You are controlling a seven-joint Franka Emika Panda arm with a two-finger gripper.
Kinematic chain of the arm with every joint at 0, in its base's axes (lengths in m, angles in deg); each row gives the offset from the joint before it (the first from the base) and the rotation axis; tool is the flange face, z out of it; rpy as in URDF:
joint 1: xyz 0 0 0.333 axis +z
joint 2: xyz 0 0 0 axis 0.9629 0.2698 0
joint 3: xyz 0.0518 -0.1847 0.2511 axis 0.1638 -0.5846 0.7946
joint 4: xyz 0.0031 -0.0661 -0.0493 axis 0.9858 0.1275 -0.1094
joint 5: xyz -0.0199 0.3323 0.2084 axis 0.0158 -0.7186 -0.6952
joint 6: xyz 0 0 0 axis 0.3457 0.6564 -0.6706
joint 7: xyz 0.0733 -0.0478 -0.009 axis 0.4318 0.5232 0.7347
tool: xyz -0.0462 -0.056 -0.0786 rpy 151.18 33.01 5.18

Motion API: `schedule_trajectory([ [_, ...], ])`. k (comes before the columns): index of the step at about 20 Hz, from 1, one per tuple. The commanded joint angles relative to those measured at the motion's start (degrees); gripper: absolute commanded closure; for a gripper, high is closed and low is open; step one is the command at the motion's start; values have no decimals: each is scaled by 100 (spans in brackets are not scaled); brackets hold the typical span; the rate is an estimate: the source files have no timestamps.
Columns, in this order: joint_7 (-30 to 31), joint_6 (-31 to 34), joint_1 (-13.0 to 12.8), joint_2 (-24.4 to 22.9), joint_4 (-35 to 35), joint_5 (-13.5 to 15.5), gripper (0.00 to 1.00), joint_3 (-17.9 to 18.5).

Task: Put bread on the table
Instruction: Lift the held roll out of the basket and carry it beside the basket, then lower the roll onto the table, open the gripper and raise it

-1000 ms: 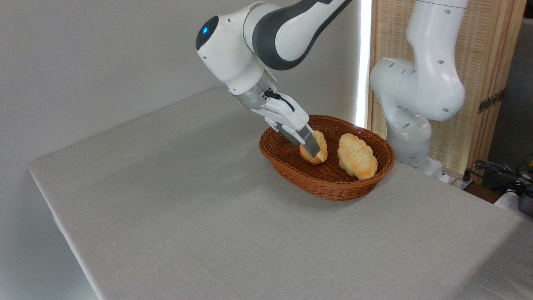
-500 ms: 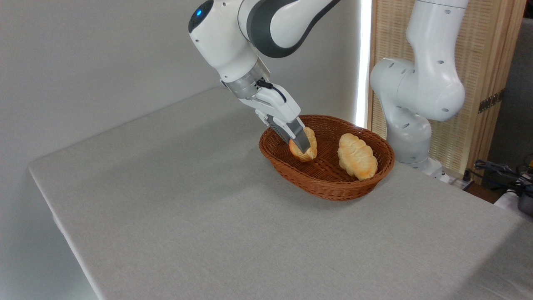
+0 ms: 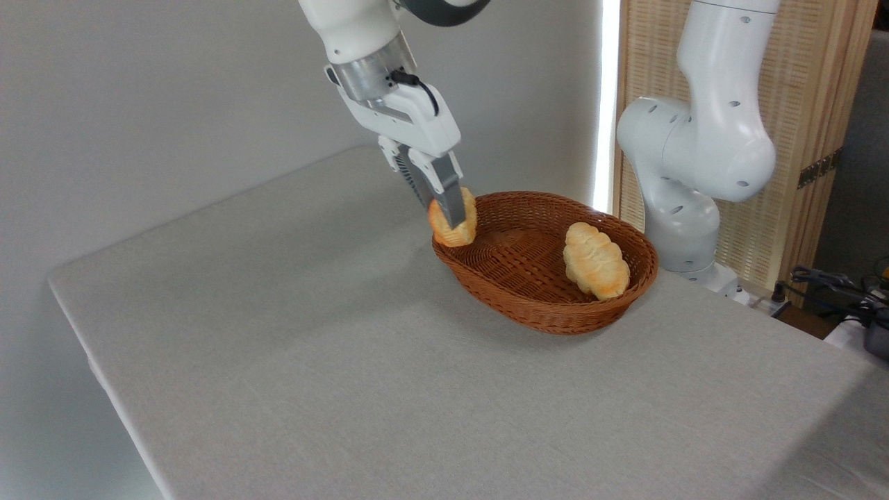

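Observation:
The bread (image 3: pixel 450 233), a small golden-orange bun, hangs in the air over the left rim of the brown wicker basket (image 3: pixel 555 312). My gripper (image 3: pixel 455 219) is shut on it, fingers pointing down and slightly right, one finger crossing the bun's front. The table (image 3: pixel 312 361), covered in light grey cloth, spreads below and to the left of the bun.
A longer, paler ridged loaf (image 3: pixel 595 260) lies in the right half of the basket. The arm's white base column (image 3: pixel 694 160) stands behind the basket at the table's far right edge. A bamboo screen and cables are beyond it.
The gripper has lifted the bun out of the basket's inside and carried it up and left, to above the basket's left rim. The loaf has stayed put.

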Motion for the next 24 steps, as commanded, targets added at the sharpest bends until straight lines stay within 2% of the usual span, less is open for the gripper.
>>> schedule_trajectory([
  [1,-99,-213,26,549,-649,29,52,65],
  [12,-90,-2155,26,1349,-817,-24,44,39],
  [16,-90,-2552,-9,1621,-817,-42,44,-5],
  [17,-81,-2570,-27,1683,-817,-51,36,-14],
  [19,-81,-2631,-27,1789,-817,-59,27,-22],
  [20,-81,-2675,-36,1824,-817,-59,10,-23],
  [24,-73,-2728,-36,1930,-817,-349,0,-137],
])
